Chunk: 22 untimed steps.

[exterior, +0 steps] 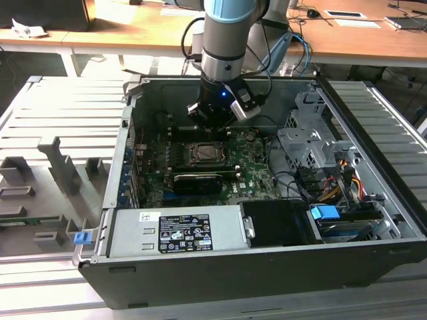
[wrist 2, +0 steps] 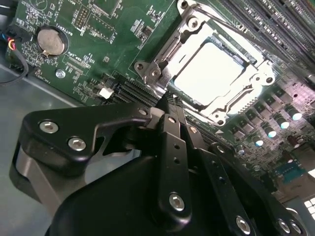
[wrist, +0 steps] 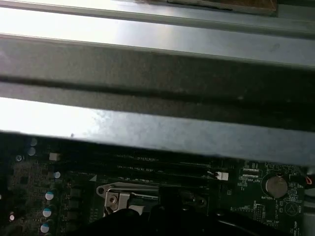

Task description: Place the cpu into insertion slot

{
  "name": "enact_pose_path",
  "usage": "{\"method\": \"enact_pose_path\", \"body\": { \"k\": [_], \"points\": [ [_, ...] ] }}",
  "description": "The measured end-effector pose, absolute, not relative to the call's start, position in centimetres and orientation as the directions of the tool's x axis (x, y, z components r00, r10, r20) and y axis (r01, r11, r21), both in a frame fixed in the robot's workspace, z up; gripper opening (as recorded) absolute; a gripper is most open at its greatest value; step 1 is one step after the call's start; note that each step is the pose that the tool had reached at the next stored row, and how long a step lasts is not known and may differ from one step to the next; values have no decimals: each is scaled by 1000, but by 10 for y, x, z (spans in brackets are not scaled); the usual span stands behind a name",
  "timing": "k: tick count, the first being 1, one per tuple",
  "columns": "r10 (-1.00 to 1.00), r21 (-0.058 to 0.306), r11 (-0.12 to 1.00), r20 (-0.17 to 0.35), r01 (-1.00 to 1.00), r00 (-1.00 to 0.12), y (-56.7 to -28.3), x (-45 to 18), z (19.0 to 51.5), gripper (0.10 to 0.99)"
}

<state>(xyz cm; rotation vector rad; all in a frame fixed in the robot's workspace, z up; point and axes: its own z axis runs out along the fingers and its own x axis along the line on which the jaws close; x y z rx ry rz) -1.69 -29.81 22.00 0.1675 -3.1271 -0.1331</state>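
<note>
gripper (wrist 2: pixel 165 105) inside case (exterior: pixel 373 263), just beside slot (wrist 2: pixel 216 73) | fingers together, empty | cpu (wrist 2: pixel 211 73) lying in slot, frame open | risk: fingertips catching frame or lever on retreat, nudging chip askew

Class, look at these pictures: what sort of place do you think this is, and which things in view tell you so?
Most likely a robotics lab or test workshop. A robot arm reaches into an opened computer case that lies on a slatted metal workbench, and wooden desks stand behind.
</note>
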Motion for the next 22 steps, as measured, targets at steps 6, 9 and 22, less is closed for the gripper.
{"method": "enact_pose_path", "body": {
  "k": [6,9,22],
  "points": [
    [-107,85,991,3,-106,-994,-301,-17,235,106],
    [-107,85,991,3,-106,-994,-317,-18,239,106],
    [-108,127,986,2,-107,-994,-383,-43,237,106]
  ]
}}
